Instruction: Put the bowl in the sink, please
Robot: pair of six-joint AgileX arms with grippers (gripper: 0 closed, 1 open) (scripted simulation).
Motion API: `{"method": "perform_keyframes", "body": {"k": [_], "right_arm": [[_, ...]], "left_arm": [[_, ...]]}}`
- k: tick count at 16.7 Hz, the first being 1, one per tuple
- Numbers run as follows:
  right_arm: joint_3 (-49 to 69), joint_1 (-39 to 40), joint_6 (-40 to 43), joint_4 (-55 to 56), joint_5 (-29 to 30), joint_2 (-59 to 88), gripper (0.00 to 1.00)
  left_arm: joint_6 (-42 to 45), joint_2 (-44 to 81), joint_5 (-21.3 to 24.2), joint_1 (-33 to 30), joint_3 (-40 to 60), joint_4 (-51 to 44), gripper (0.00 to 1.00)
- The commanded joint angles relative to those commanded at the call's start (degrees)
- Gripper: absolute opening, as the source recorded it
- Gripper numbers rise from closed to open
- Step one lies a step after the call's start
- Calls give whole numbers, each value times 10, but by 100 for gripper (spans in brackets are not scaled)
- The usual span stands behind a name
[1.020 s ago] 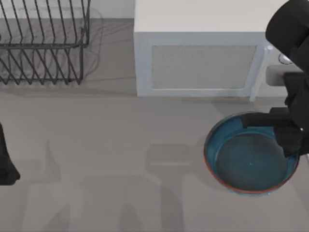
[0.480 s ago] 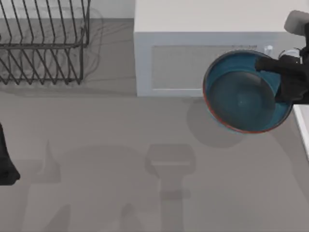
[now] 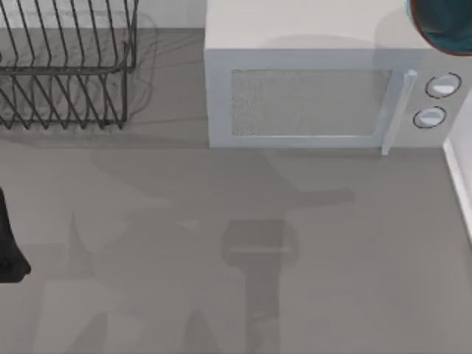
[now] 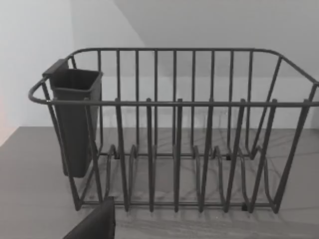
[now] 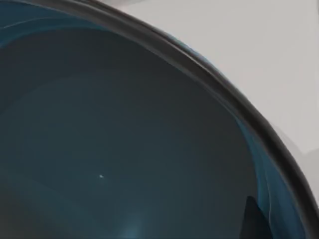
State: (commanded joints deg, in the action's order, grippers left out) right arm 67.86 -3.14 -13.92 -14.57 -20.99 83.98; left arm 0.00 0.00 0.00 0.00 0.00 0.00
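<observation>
**Bowl at the far right corner, above the microwave**

At the top view's left edge, low down, a dark part of the left arm [image 3: 9,247] sits parked over the grey worktop [image 3: 221,243]; whether its claw is open or closed I cannot tell. The left wrist view looks at a dark wire dish rack [image 4: 174,149] with a row of upright dividers and a dark cutlery cup [image 4: 75,122] hung on one end; the rack stands on the worktop at the far left in the top view.

Moving right, a white microwave [image 3: 310,81] stands at the back, its door panel facing forward, a vertical handle [image 3: 396,110] beside the door and two round knobs [image 3: 435,102] at its right end.

Farthest right, the bowl [image 3: 442,26] shows as a slice of teal-blue interior with a red-orange rim line, cut off by the top view's upper right corner and lying over the microwave's top. The right wrist view looks closely into the bowl's glossy teal inside, its dark rim curving across a pale surface behind. The right claw is gripping the bowl.
</observation>
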Motion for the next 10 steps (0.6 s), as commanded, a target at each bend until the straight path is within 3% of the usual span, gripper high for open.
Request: {"method": "perform_keyframes", "body": {"k": [6,10], "right_arm": [[-177,-157,84,367,-55,27,0],[-272,-227,116,549,-72,25,0]], "left_arm": [[0,0,0,0,0,0,100],[0,0,0,0,0,0,100]]}}
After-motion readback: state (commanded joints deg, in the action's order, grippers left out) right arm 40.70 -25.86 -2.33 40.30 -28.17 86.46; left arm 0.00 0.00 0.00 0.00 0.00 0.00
